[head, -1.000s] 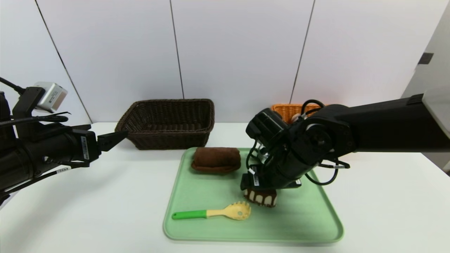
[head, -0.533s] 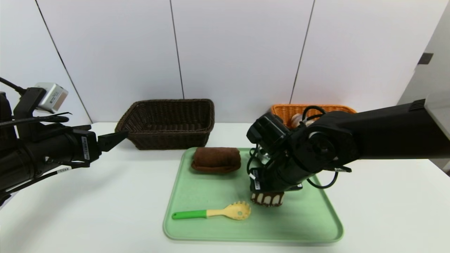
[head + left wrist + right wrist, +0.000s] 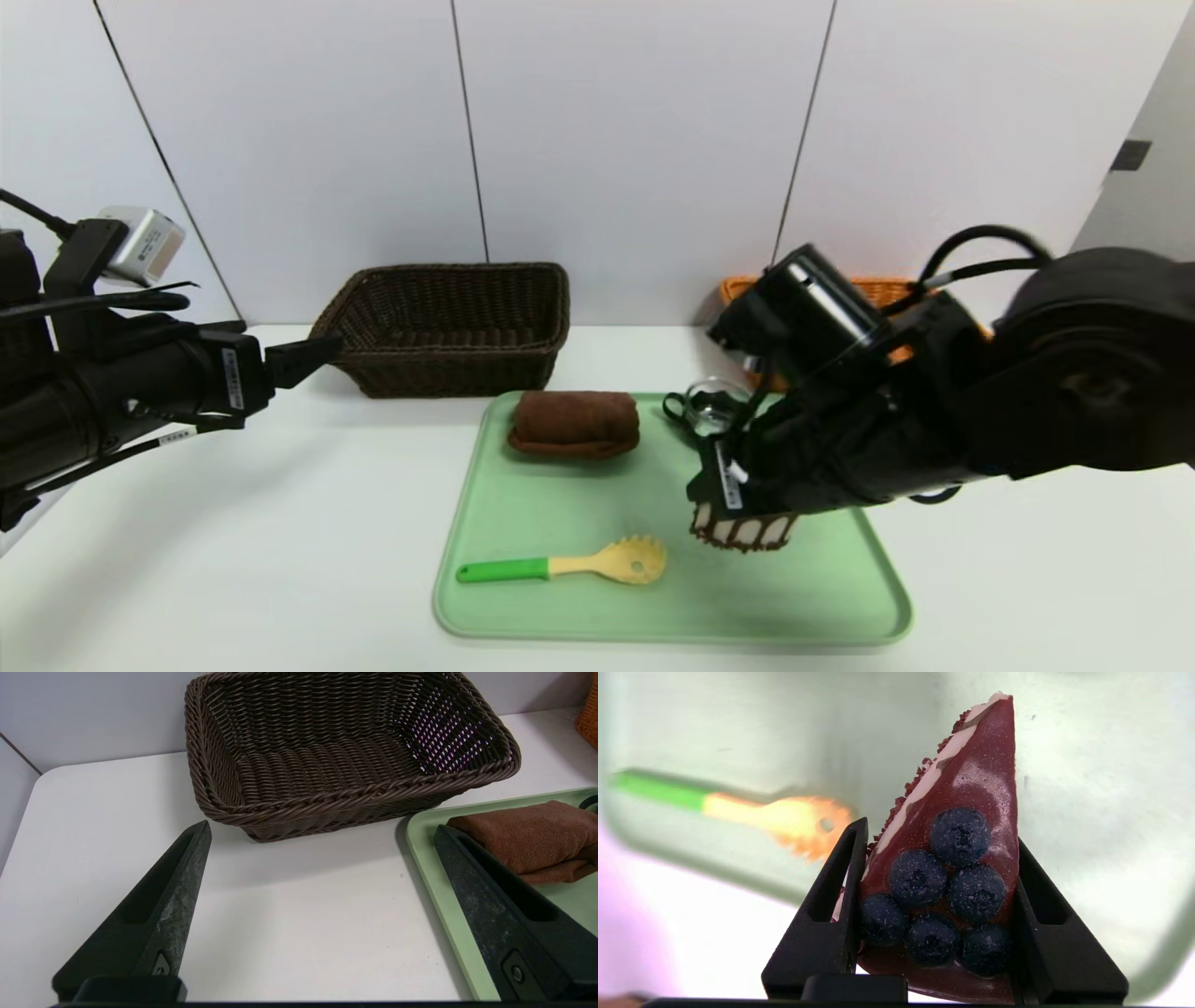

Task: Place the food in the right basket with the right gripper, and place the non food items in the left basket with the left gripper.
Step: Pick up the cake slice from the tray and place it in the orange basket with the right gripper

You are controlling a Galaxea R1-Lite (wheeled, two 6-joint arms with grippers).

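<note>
Head view: right gripper [image 3: 742, 523] clamps the cake [image 3: 744, 530], now raised off the tray [image 3: 523, 597].
Earlier it sat lower on the tray; left gripper [image 3: 308, 353] stays spread wide beside the brown basket [image 3: 448, 327].

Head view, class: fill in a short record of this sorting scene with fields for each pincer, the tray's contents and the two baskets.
right pincer: shut on cake slice, held above green tray
left pincer: open, empty, near brown basket
on tray: brown towel, pasta spoon, glass item
brown basket: empty
orange basket: behind the right arm, contents hidden
</note>
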